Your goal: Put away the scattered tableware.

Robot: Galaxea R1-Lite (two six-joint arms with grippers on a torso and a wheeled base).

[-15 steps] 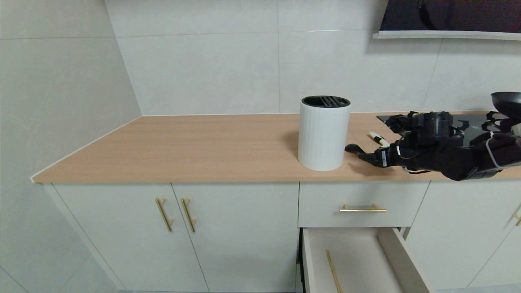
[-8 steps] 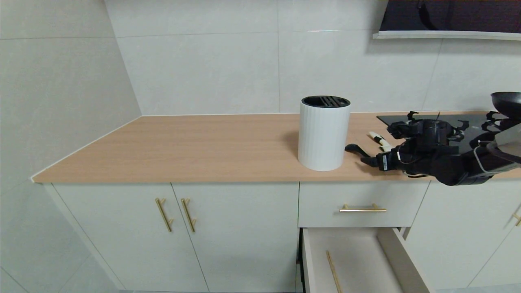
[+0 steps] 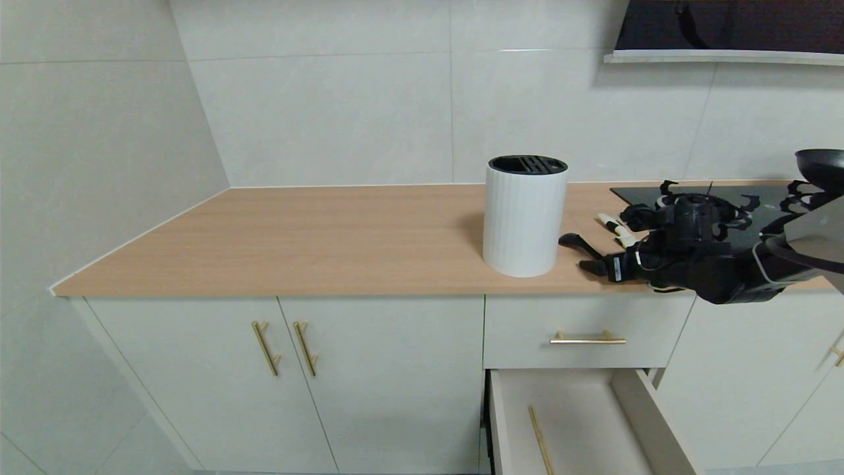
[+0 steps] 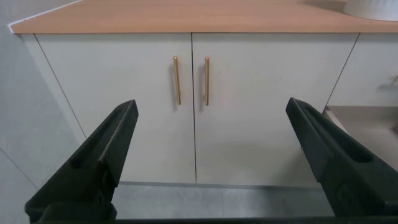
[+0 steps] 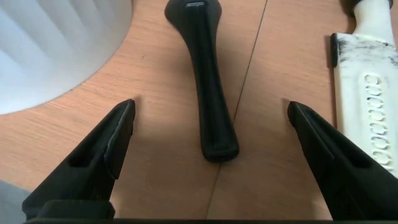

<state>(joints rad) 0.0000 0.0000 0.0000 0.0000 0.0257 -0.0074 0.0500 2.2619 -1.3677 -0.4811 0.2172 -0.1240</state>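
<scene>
Tableware left out here looks like two loose pieces on the tabletop (image 3: 330, 237). The black-handled utensil (image 5: 208, 81) lies flat between the fingers of the right gripper (image 5: 210, 113), its butt end pointing back toward the wrist. Those fingers are spread wide, one on each side of the handle, and they hold nothing. I'd say the spread is there to give clearance for a pinch across the slim handle, not yet begun. Just outside one finger stands the white holder (image 5: 56, 43), and just outside the other lies a white-handled piece (image 5: 367, 81), both apart from the black handle.

The right wrist view makes the bare wood on either side of the handle plain. From the head view the fingertips sit low, around the utensil's handle, and I cannot tell whether they touch the wood. The head view adds the holder's slotted black top and, below the fingers, an open drawer (image 3: 633, 402) with a thin gold-coloured stick (image 3: 541, 439) in it. Either one could be where the pieces belong.

The left gripper (image 4: 211, 109) hangs well away from the tableware. Its fingers are wide apart and empty, facing the cupboard doors (image 4: 261, 99) under the tabletop, likely parked while the other arm works.
</scene>
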